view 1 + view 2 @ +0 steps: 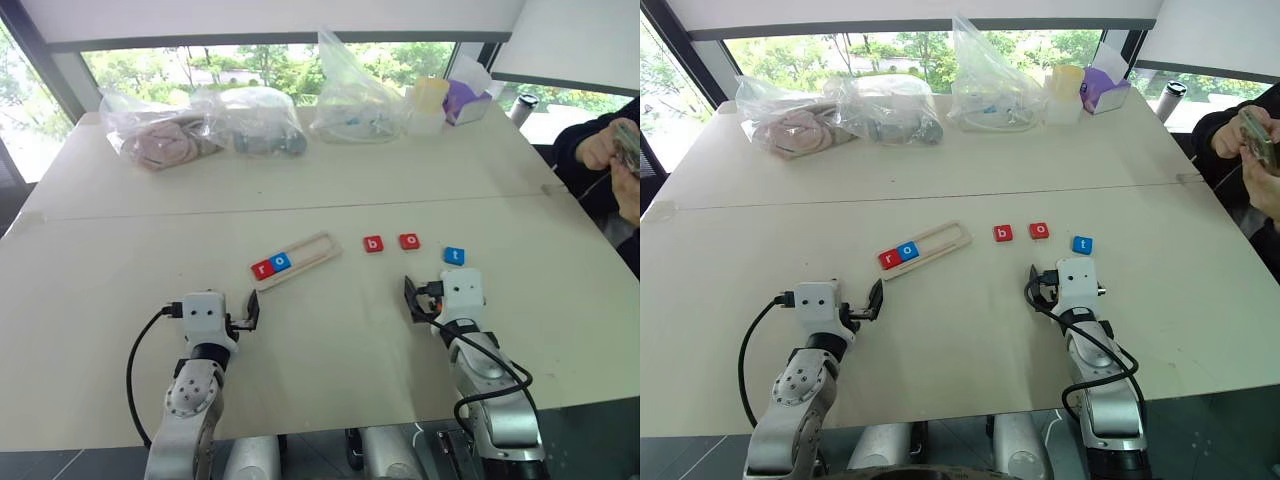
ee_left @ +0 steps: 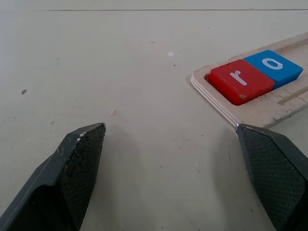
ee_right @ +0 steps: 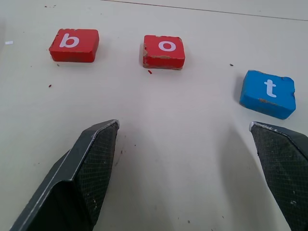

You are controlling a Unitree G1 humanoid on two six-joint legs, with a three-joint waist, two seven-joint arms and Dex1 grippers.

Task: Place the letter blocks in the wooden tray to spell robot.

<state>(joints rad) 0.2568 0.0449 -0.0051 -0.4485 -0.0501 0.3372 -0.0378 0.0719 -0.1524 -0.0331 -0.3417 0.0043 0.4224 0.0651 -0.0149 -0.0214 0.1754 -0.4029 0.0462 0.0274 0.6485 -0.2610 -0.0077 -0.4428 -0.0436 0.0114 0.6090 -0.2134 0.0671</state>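
The wooden tray [image 2: 269, 103] runs off the left wrist view's edge, its far end cut off. A person [image 1: 610, 165] at the tabletop's right is cropped. The far plastic bags' [image 1: 160, 135] contents are unclear.

The desk [image 1: 330, 330] is plain cream-white with a few dark specks. The wooden tray [image 1: 318, 247] is pale, unpainted wood; at its left end sit a red r block [image 2: 239, 81] and a blue o block [image 2: 274, 65], both with white lowercase letters. To the right of the tray lie a red b block [image 3: 73, 44], a red o block [image 3: 164, 51] with worn pale edges, and a blue t block [image 3: 267, 93], lettered white too. Both the left gripper [image 2: 171, 178] and right gripper [image 3: 185, 175] have black fingers with a fine cross-hatched texture, on white and silver wrists. At the far side stand clear plastic bags [image 1: 355, 95], a pale yellow cup [image 1: 430, 97] and a purple box [image 1: 462, 100]
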